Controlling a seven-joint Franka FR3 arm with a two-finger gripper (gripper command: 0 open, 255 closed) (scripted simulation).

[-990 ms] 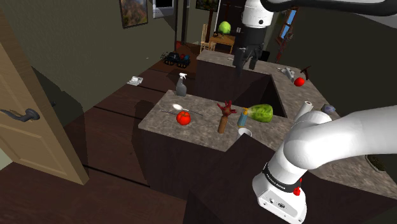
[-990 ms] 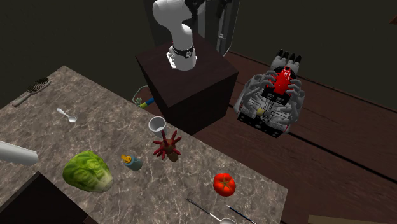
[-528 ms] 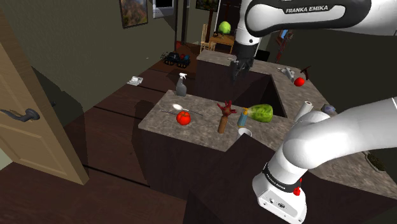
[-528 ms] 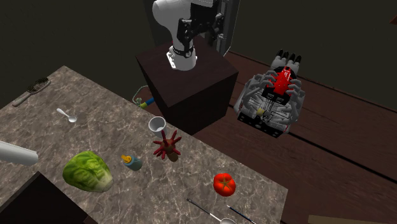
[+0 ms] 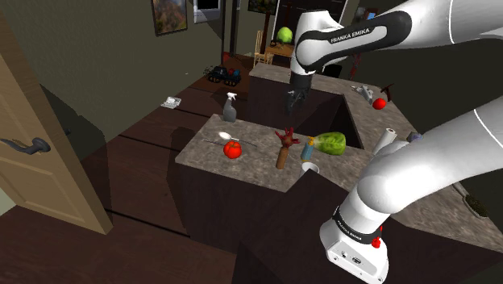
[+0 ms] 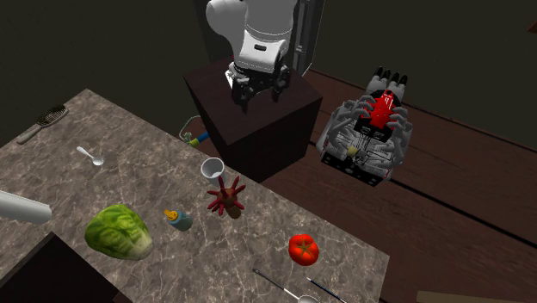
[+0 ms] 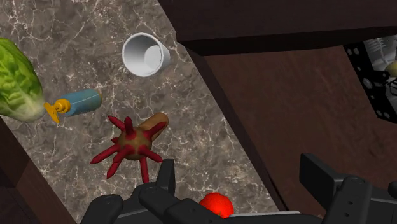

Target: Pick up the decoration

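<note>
The decoration [image 5: 284,145] [image 6: 226,197] [image 7: 130,143], a brown stem topped with red spikes, stands upright on the marble tabletop [image 6: 129,176] close to the edge nearest the stand, between a white cup [image 6: 212,168] and a red tomato [image 6: 303,249]. The end effector [image 5: 292,105] [image 6: 256,93] [image 7: 242,172] hangs above it, fingers spread wide and holding nothing, with the decoration just outside one finger.

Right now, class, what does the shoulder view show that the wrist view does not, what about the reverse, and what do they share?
Shoulder view's extras: a spray bottle on the counter and a door. Wrist view's extra: a grey object on the floor. Shared: the red spiky decoration, white cup, tomato and the open tool.
</note>
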